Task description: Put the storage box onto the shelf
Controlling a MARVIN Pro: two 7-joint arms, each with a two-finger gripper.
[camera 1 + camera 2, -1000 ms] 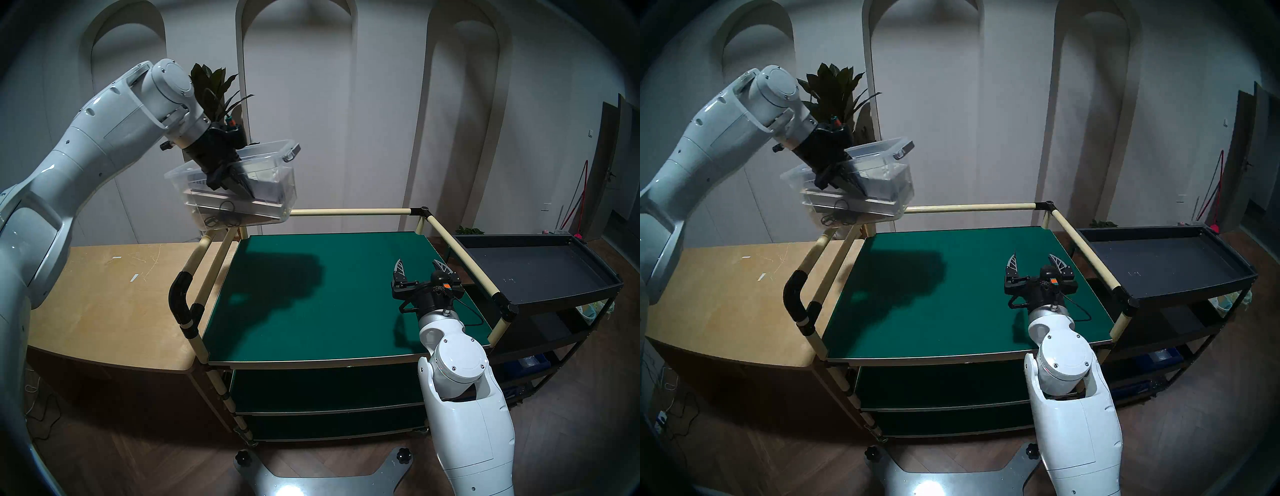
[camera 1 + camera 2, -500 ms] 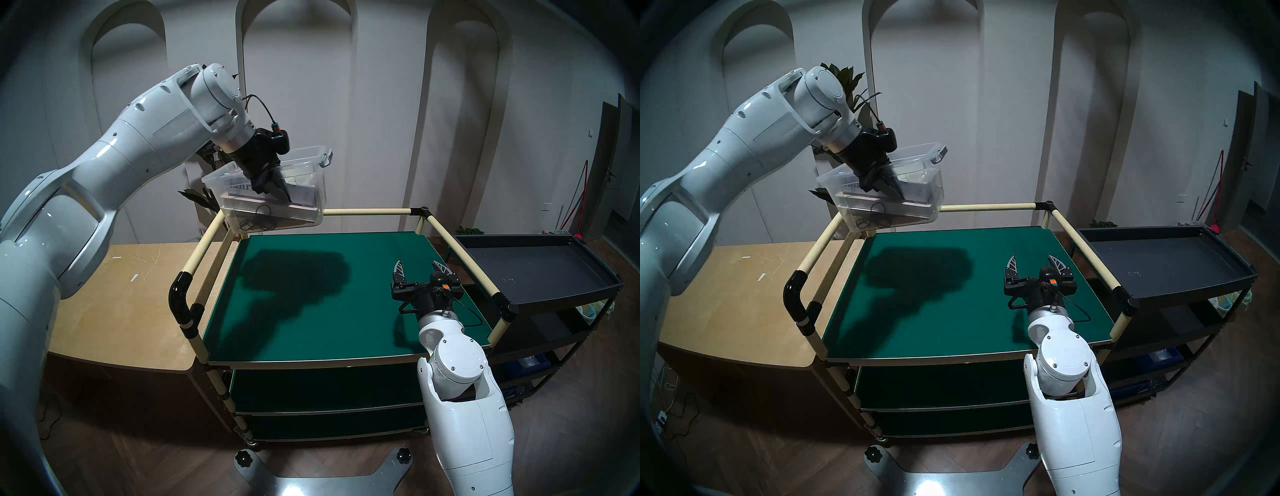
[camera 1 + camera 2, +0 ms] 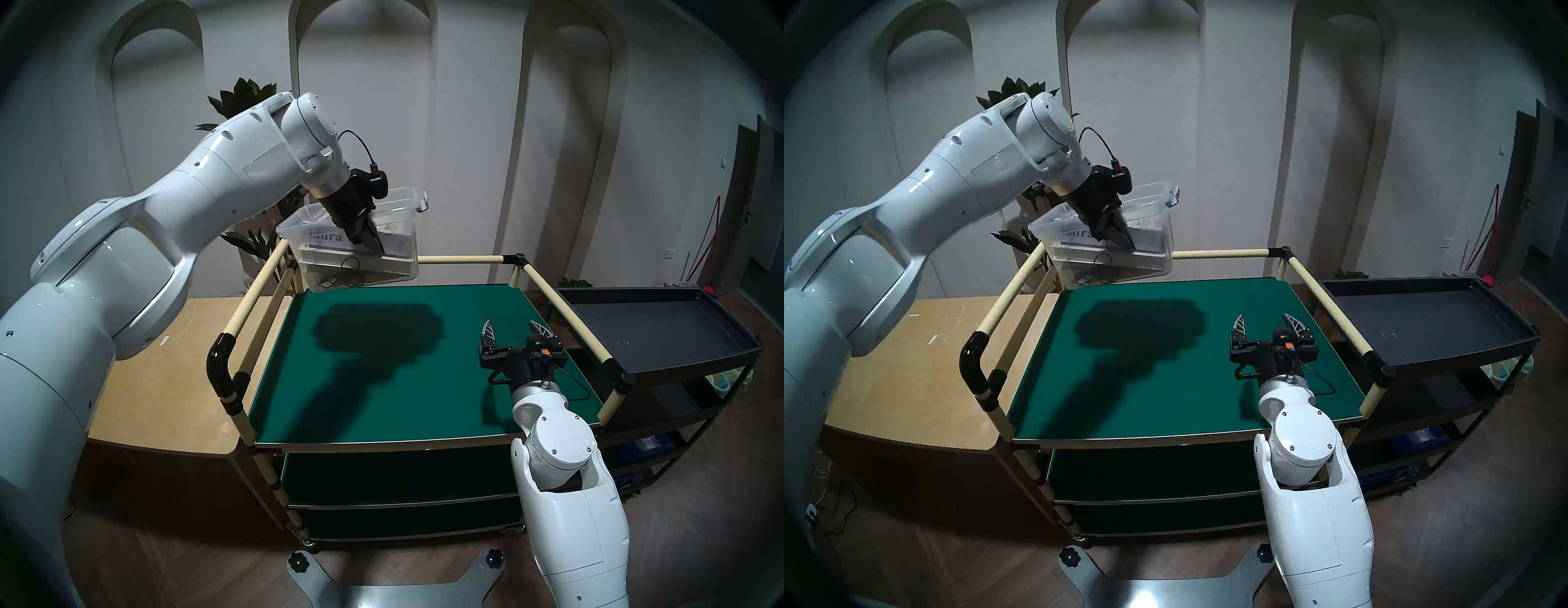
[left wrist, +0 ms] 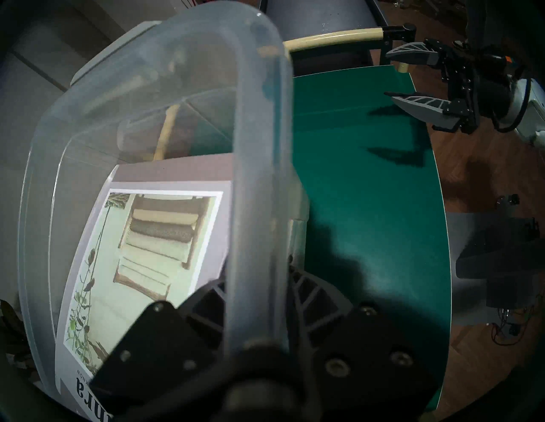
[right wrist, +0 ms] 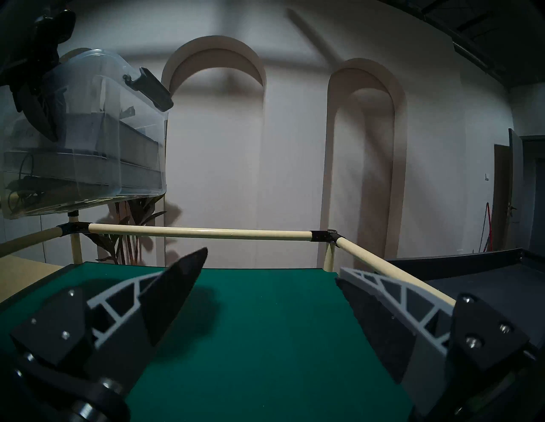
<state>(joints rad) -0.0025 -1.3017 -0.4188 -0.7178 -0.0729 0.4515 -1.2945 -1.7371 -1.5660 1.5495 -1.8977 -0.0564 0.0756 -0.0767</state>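
Observation:
The storage box (image 3: 396,237) is a clear plastic bin with magazines and a black cable inside. It hangs tilted in the air over the back left corner of the shelf (image 3: 424,403), above the cream rail. My left gripper (image 3: 375,246) is shut on its near long wall, one finger inside and one outside, as the left wrist view shows (image 4: 259,283). My right gripper (image 3: 511,327) is open and empty, low over the right side of the green top board (image 5: 265,324). From there the storage box (image 5: 88,153) is up at the left.
A tan wooden counter (image 3: 161,382) adjoins the shelf on the left. A dark grey metal cart (image 3: 653,327) stands to its right. Cream rails (image 3: 462,258) fence the top board at the back and both sides. A potted plant (image 3: 242,93) stands behind the left arm.
My left arm has carried the storage box to the right and a little lower, from above the left side rail to over the shelf's back left corner. The right arm has not moved.

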